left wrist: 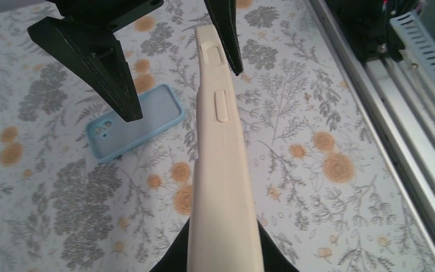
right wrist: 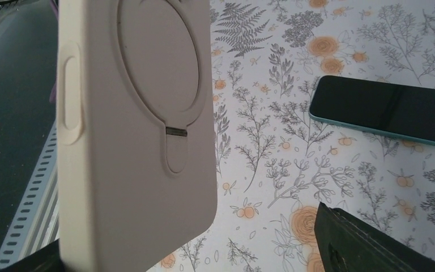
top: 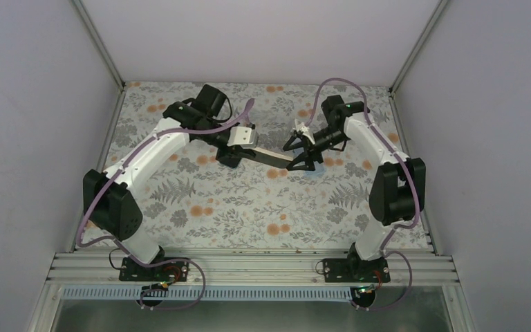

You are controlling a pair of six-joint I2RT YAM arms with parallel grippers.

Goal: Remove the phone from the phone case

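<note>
The beige phone case (left wrist: 224,187) fills the foreground of both wrist views, carried in the air over the middle of the worktop (top: 249,207), somewhat toward the far edge. The left claw (top: 238,155) is clamped across one short end of it, a black finger showing on each side of the case's thin edge. From that grip the case's long axis runs straight toward the right arm, roughly parallel to the near edge. The right claw (top: 292,158) stands wide apart around the free end. One finger (left wrist: 226,34) is close beside the case's edge and I cannot tell whether it touches; the other sits well off to the far side. So the free end already lies between the right claw's fingers, and the right arm is the one placed to work that end while the left arm braces. The ringed back panel faces the right wrist camera. No view shows the case's front clearly, so whether a phone sits inside cannot be told. On the cloth below the right claw, toward the far right corner, lies a light blue case (left wrist: 133,122), apart from the held case. A dark-screened phone (right wrist: 382,110) with a teal rim lies flat farther toward the left edge. The metal rail (left wrist: 385,130) along the near edge is well clear, and nothing stands between the right claw's fingers and the case
</note>
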